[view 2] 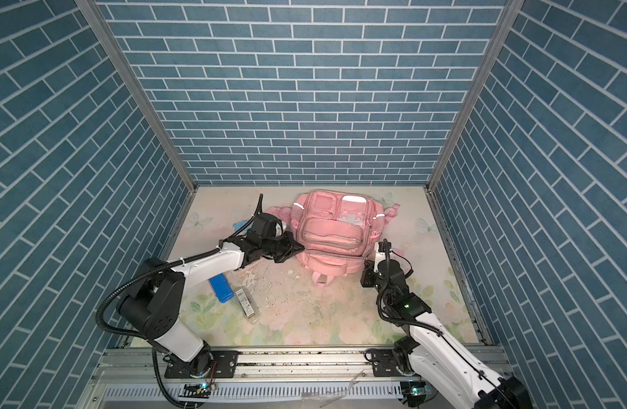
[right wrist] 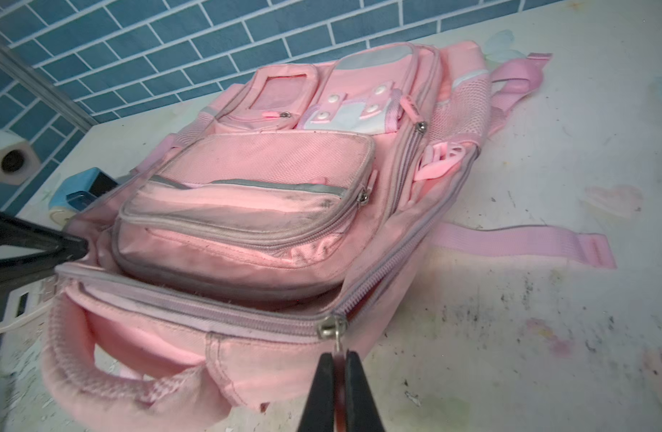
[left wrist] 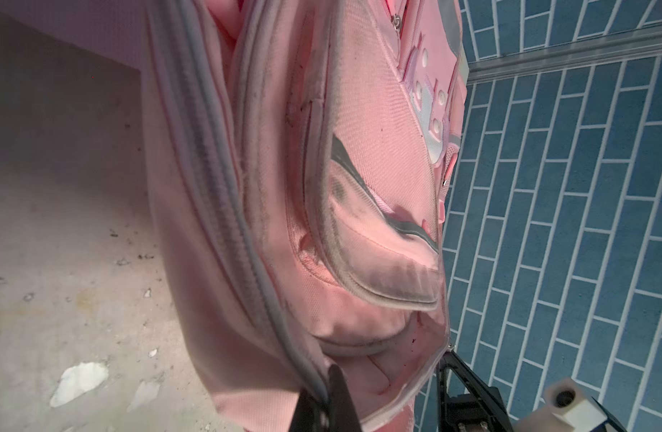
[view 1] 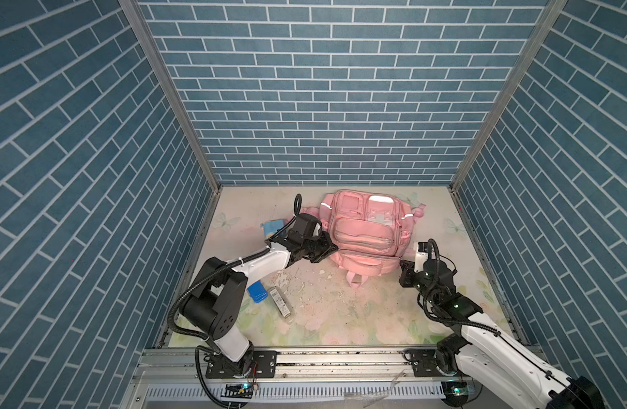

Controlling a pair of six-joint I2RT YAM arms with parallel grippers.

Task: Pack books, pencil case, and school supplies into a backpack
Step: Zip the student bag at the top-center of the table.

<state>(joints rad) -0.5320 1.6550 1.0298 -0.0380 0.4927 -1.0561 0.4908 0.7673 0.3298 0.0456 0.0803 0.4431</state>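
Here the backpack (view 1: 361, 233) lies far-centre, left gripper (view 1: 333, 249) clamped on its zipper edge, right gripper (right wrist: 339, 356) pinching the zipper pull (right wrist: 332, 327). The left arm (view 1: 259, 260) partly hides a blue sharpener (view 1: 270, 226) far left; a blue case (view 1: 259, 293) lies nearer.

The backpack (right wrist: 269, 161) was matt pink woven cloth with a coarse weave, and its lower front pocket was smudged grey with grime. Its side pocket (right wrist: 467, 108) was open mesh. The zip pull (right wrist: 333, 329) was shiny bare metal. The right gripper (right wrist: 336, 361) had smooth, matt black plastic fingers. The pencil sharpener (right wrist: 84, 185) was smooth light blue plastic. The table (right wrist: 527, 318) had a dull printed covering, scuffed, speckled and flaking in patches. The corner posts (view 1: 169, 88) were brushed metal.
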